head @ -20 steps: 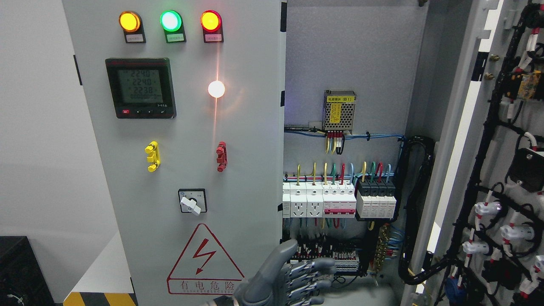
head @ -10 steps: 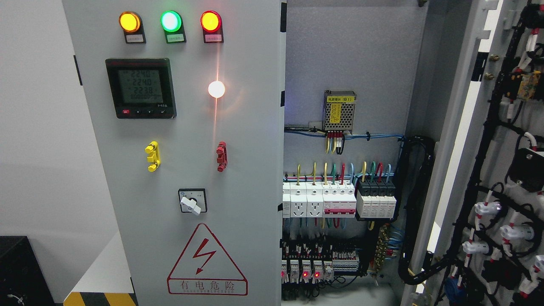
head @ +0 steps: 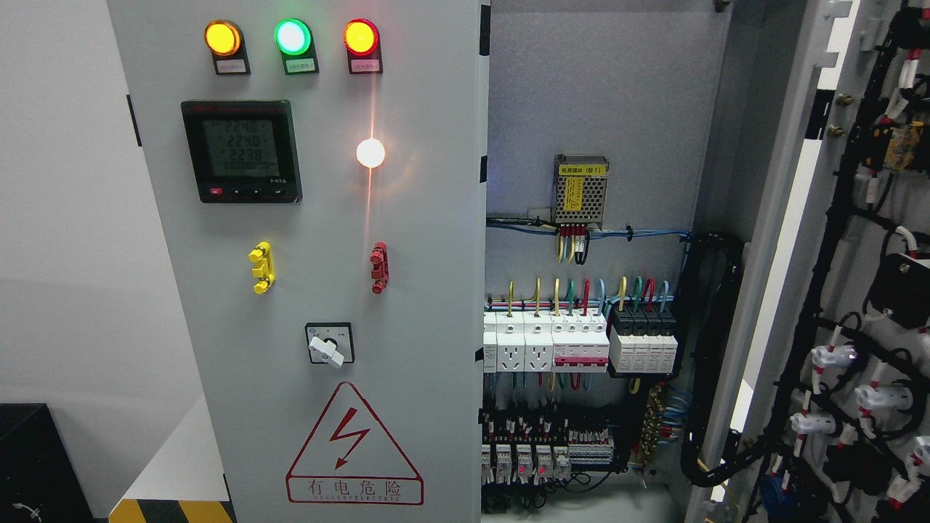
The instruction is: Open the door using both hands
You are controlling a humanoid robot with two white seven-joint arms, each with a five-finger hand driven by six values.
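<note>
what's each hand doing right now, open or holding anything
Left hand: not in view, so its state cannot be told.
Right hand: not in view either, so its state cannot be told.

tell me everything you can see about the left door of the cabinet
The left door is a flat, light grey panel that looks like painted metal, upright and seemingly shut, while the right door is swung open. It carries three lit lamps at the top (amber, green, red), a black meter showing digits, a glowing white light, yellow and red handles, a rotary switch and a red lightning warning triangle. No hand touches it.
</note>
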